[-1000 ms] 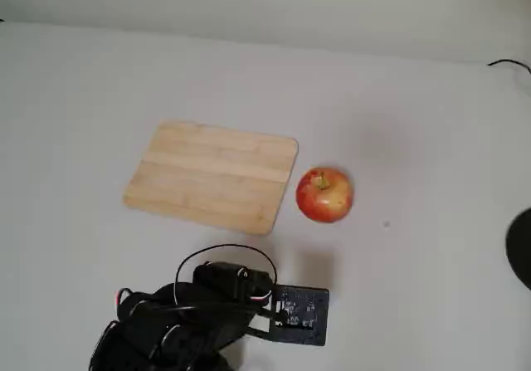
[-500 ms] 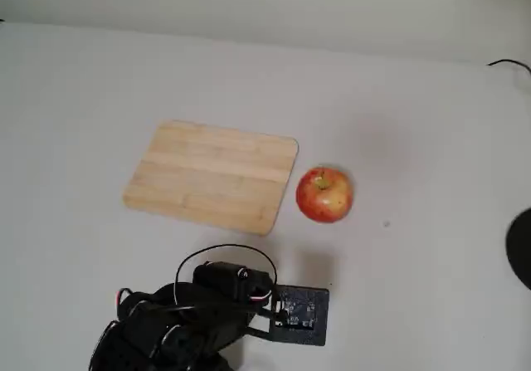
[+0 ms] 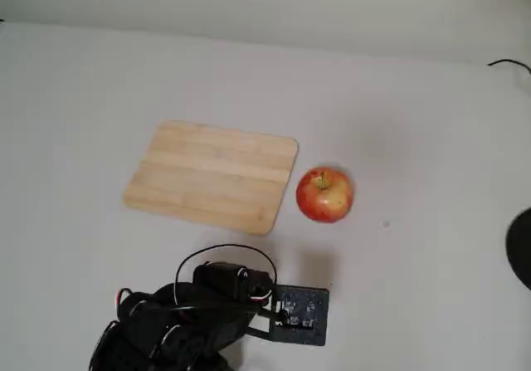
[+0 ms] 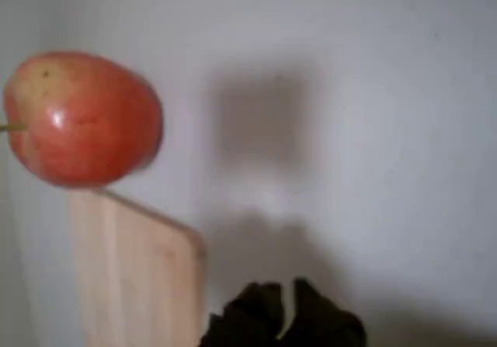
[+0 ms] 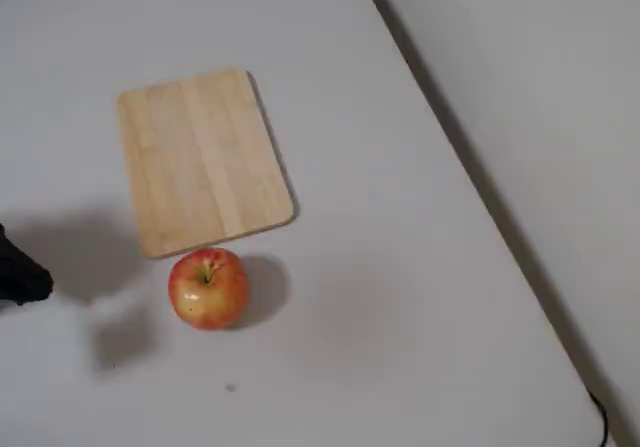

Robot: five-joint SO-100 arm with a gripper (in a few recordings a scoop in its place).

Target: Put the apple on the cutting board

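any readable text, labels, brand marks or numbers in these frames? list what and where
None readable.
The black circuit board on the arm has small white markings, too small and blurred to read.
The apple and the cutting board carry no sticker, print or engraving.
The table bears no markings.

So from my fixed views: small round red apple with yellow-orange patches (image 3: pixel 324 195), stem up, sitting on the table just off the short edge of the flat light bamboo cutting board with rounded corners (image 3: pixel 211 176). Board's lying flat, nothing on it.
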